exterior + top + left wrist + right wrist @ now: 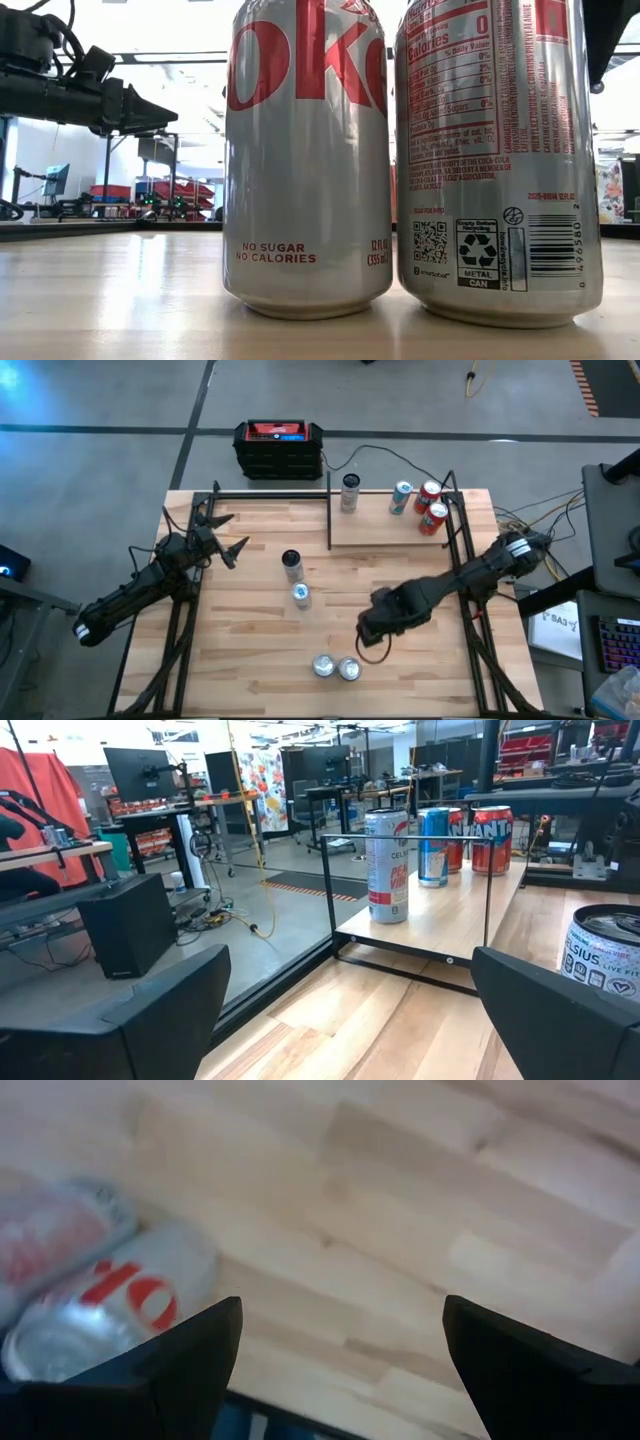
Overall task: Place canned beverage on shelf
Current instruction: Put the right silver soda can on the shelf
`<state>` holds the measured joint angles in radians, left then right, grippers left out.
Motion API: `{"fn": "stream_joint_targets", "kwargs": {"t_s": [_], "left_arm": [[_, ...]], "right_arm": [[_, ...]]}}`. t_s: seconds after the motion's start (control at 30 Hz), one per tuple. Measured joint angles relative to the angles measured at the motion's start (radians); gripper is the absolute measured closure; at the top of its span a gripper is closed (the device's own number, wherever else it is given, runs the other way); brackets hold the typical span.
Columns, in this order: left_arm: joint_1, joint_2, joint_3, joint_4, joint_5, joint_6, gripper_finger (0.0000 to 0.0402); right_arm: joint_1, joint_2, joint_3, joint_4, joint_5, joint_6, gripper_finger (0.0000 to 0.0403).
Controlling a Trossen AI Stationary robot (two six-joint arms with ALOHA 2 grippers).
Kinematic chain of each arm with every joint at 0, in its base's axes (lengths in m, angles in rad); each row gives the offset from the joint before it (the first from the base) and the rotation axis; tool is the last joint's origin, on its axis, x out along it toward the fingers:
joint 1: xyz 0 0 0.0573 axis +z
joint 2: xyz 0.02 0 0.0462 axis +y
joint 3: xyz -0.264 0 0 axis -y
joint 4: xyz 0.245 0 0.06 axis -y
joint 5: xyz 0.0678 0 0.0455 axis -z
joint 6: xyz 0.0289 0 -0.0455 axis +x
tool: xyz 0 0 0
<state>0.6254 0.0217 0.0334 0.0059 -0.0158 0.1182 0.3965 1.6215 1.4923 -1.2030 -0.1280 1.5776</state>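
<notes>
Four cans stand on the shelf (400, 525), the small wood board edged in black rods at the far right of the butcher-block table (250, 650): a tall white can (349, 492) at its left end, then a blue can (401, 497) and two red cans (432, 510) toward its right end. Toward the near edge from the shelf, two silver Diet Coke cans (336, 667) stand side by side, apart from the right gripper (372, 635), which hangs just beyond them with fingers spread and empty. Two more cans (296, 580) stand between the shelf's left end and the table's middle. Well left of the shelf, the left gripper (225, 535) waits with fingers wide, holding nothing.
</notes>
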Motion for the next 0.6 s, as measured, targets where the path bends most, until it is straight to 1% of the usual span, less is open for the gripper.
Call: {"fn": "stream_joint_targets", "kwargs": {"t_s": [0.13, 0.3, 0.43, 0.6], "left_arm": [[0.000, 0.000, 0.000, 0.000, 0.000, 0.000, 0.0003], [0.000, 0.000, 0.000, 0.000, 0.000, 0.000, 0.0003], [0.000, 0.000, 0.000, 0.000, 0.000, 0.000, 0.0003], [0.000, 0.000, 0.000, 0.000, 0.000, 0.000, 0.0003]], "right_arm": [[0.048, 0.083, 0.096, -0.001, 0.000, -0.020, 0.0074], [0.096, 0.198, 0.252, -0.041, 0.000, -0.062, 0.0074], [0.126, 0.296, 0.397, -0.103, -0.001, -0.131, 0.0074], [0.131, 0.413, 0.582, -0.208, 0.000, -0.239, 0.0074]]}}
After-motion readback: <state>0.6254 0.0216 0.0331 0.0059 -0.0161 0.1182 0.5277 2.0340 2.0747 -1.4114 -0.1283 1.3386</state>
